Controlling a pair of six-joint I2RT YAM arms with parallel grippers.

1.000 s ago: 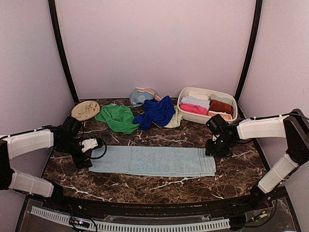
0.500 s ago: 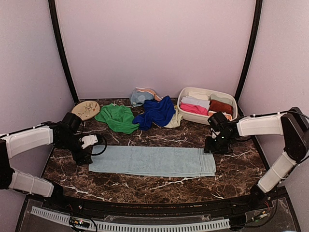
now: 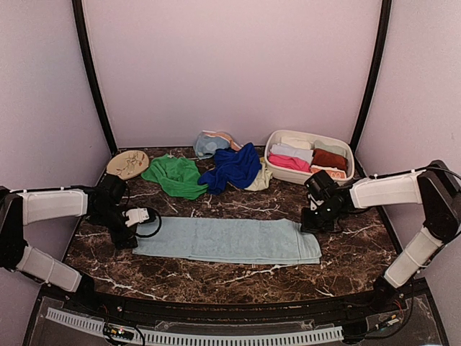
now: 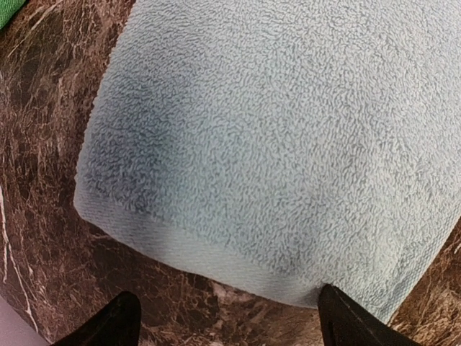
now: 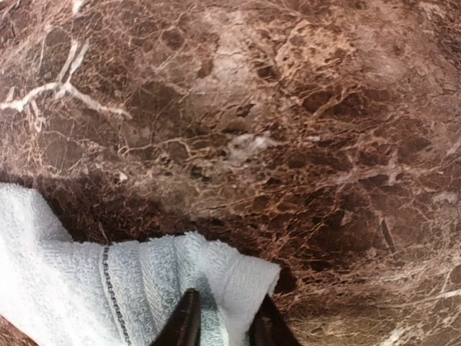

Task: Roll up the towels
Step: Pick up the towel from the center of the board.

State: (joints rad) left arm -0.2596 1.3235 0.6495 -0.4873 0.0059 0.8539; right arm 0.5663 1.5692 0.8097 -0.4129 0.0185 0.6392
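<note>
**One towel flat on the table, two grippers at its ends**

One light blue towel [image 3: 227,240] lies flat as a long strip on the near part of the dark marble table [image 3: 238,277], running from left to right. There are two arms, one at each end of this towel.

The left gripper [image 3: 128,234] is low at the left end. In its wrist view the two fingers [image 4: 119,323] are wide apart. They stand on both sides of the short hemmed edge of the towel [image 4: 274,144] and hold nothing.

The right gripper [image 3: 315,220] is at the far right corner of the strip. In its wrist view the two fingers [image 5: 186,321] are narrow. A small bunched fold of the towel corner [image 5: 86,288] is pinched between them, just above the marble [image 5: 288,108].

At the far side I count four loose towels in a crumpled group:
- one green towel [image 3: 175,176]
- one royal blue towel [image 3: 232,167], touching the green one
- one pale yellowish towel [image 3: 261,176], partly under the blue one
- one grey-blue towel [image 3: 210,143] behind them, with something peach-coloured beside it

On the far right stands one white basin [image 3: 348,151] with rolled towels [image 3: 288,163] inside. I count about six rolls, among them pink, white and rust, but I cannot separate all of them for certain.

One tan disc [image 3: 127,163] lies at the far left, near the green towel.
</note>
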